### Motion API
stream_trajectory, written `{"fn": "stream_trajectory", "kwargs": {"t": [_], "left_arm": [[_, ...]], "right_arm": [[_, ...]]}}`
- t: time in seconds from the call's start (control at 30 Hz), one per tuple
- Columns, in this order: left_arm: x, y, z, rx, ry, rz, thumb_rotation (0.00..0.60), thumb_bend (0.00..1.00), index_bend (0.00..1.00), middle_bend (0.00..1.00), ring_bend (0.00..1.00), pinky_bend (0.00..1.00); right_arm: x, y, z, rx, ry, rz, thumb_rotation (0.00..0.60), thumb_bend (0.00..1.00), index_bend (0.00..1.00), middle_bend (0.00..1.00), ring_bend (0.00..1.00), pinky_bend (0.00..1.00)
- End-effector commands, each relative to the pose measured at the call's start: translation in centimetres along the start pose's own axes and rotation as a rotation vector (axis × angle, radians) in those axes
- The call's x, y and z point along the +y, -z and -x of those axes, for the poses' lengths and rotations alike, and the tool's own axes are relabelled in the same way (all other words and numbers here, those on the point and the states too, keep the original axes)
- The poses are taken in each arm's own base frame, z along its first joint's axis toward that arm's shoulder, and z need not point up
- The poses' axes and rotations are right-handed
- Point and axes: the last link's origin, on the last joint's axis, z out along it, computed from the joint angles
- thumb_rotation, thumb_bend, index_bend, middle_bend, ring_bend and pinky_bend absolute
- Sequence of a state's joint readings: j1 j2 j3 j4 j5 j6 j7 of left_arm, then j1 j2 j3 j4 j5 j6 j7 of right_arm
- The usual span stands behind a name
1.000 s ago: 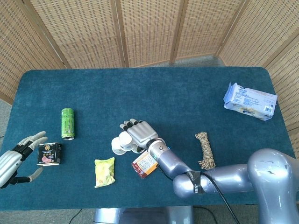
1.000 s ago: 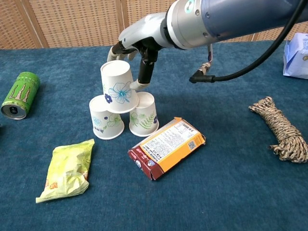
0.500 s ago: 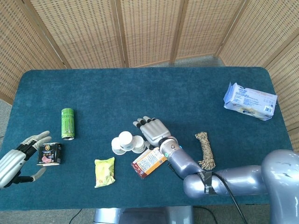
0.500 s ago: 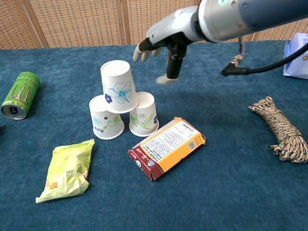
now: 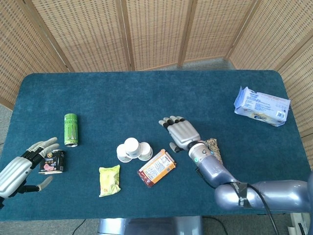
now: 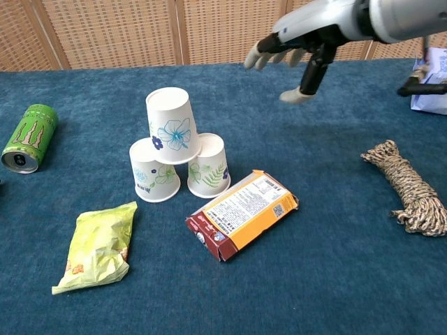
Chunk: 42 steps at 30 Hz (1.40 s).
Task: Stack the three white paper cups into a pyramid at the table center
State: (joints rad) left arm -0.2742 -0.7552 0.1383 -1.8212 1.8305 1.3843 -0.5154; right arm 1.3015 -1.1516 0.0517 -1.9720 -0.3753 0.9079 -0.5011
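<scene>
Right hand (image 6: 302,47): fingers spread, holding nothing, raised above the table well to the right of the cups, leaving the stack free-standing. Left hand (image 5: 22,166): fingers apart, empty, at the table's near left edge just beside a small dark tin (image 5: 52,161), clear of the work. The three white paper cups form a pyramid near the table centre: two inverted base cups (image 6: 154,172) (image 6: 209,166) slightly apart, the top cup (image 6: 172,125) bridging them, tilted slightly. An orange carton (image 6: 242,212) lies just beside the base, a collision risk. Stacking appears complete.
</scene>
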Motion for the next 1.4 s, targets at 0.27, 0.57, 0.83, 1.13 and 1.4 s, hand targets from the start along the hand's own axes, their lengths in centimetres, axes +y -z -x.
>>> {"fn": "stream_trajectory", "kwargs": {"t": [0.27, 0.57, 0.83, 1.13, 1.4], "left_arm": [[0.9, -0.2, -0.1, 0.016, -0.002, 0.004, 0.600, 0.44, 0.00, 0.00, 0.00, 0.04], [1.0, 0.1, -0.2, 0.033, 0.012, -0.024, 0.600, 0.44, 0.00, 0.00, 0.00, 0.02], [0.4, 1.1, 0.2, 0.054, 0.001, -0.093, 0.600, 0.44, 0.00, 0.00, 0.00, 0.00], [-0.4, 3.3, 1.2, 0.055, 0.022, -0.146, 0.600, 0.44, 0.00, 0.00, 0.00, 0.00], [-1.0, 6.8, 1.8, 0.120, 0.005, -0.222, 0.600, 0.44, 0.00, 0.00, 0.00, 0.00]], "right_arm": [[6.1, 2.8, 0.1, 0.085, -0.054, 0.072, 0.600, 0.51, 0.00, 0.00, 0.00, 0.09], [10.9, 5.7, 1.3, 0.213, -0.109, 0.124, 0.600, 0.51, 0.00, 0.00, 0.00, 0.08], [14.8, 9.0, 3.5, 0.308, -0.183, 0.176, 0.600, 0.50, 0.00, 0.00, 0.00, 0.07], [18.5, 13.6, 6.8, 0.378, -0.258, 0.281, 0.600, 0.46, 0.00, 0.00, 0.00, 0.00], [20.0, 17.6, 9.3, 0.409, -0.285, 0.369, 0.600, 0.44, 0.00, 0.00, 0.00, 0.00]]}}
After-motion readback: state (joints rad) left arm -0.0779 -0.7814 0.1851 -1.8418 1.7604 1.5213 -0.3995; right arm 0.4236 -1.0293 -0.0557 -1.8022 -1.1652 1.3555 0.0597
